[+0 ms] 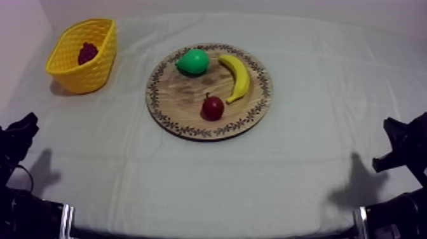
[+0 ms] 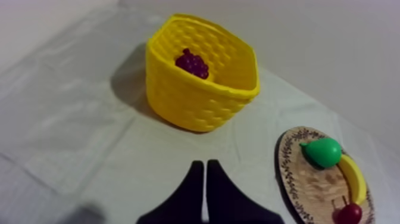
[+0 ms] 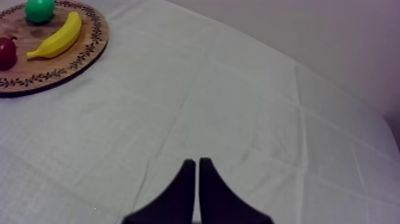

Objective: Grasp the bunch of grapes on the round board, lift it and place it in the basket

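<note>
The grapes (image 2: 191, 62) sit inside the yellow basket (image 2: 196, 107), none on the board (image 1: 184, 95). My left claw (image 2: 204, 170) & right claw (image 3: 196, 165): both pinched to narrow wedges, holding nothing. Risk: a careless left-arm swing could clip the basket & spill the grapes.

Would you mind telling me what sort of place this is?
Probably a robot test bench: a cloth-covered table, a wooden board of toy fruit, a yellow basket holding the bunch of grapes.
</note>
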